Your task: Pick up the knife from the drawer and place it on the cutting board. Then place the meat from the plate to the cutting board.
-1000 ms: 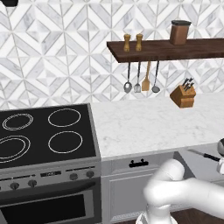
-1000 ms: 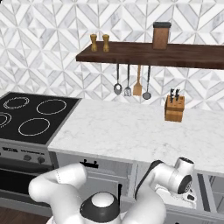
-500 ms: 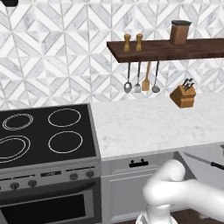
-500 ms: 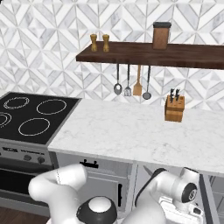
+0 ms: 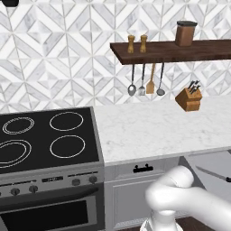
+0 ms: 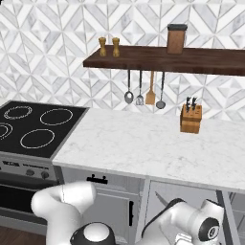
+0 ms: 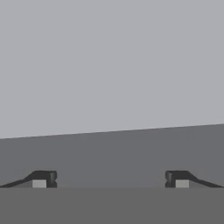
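Note:
The light grey drawer (image 5: pixel 208 161) stands pulled out under the counter at the right, and its grey inside also appears in the right base view (image 6: pixel 190 200). In it lies the knife (image 5: pixel 212 173), its slim blade pointing left and its black handle at the frame's right edge. My gripper (image 7: pixel 110 179) is open, its two dark fingertips (image 7: pixel 43 178) far apart with nothing between them, facing plain grey surfaces. My white arm bends low in front of the drawer. The cutting board, the plate and the meat are out of view.
A black stove (image 5: pixel 43 140) sits left of the white marble counter (image 5: pixel 158 126). A wooden knife block (image 5: pixel 188 98) stands at the back under a dark shelf (image 5: pixel 171 47) with hanging utensils. A grey drawer front with a black handle (image 5: pixel 143 169) is shut.
My hand has dropped lower and further right, leaving the left base view's right edge. More of the knife in the drawer now lies uncovered.

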Available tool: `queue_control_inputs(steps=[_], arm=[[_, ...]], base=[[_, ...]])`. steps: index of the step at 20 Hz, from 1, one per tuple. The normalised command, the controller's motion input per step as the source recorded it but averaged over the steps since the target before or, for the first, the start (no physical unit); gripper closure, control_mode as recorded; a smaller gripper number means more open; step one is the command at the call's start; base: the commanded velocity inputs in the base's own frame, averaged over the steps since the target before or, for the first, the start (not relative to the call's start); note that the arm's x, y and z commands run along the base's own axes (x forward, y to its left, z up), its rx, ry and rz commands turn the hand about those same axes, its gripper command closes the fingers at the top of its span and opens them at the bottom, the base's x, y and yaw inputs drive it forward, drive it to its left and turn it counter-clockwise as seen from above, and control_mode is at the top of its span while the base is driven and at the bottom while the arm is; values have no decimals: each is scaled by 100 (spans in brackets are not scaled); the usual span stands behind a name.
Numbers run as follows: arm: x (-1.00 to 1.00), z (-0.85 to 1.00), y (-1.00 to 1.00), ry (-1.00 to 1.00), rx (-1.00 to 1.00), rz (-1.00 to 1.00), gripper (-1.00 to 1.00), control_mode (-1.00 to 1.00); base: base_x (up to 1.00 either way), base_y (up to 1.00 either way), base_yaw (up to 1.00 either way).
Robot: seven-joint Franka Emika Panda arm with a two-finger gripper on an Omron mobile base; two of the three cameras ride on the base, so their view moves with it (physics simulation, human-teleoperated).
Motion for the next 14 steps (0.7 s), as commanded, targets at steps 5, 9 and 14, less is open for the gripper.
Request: queue_control_inputs(steps=[5,9,14], arm=[[9,14,0,-23,0,4,-100,-100],[57,39,-1,-20,0,6,-100,-100],[97,53,0,-4,0,9,-100,-100]], base=[[0,0,0],[0,0,0],[0,0,0]])
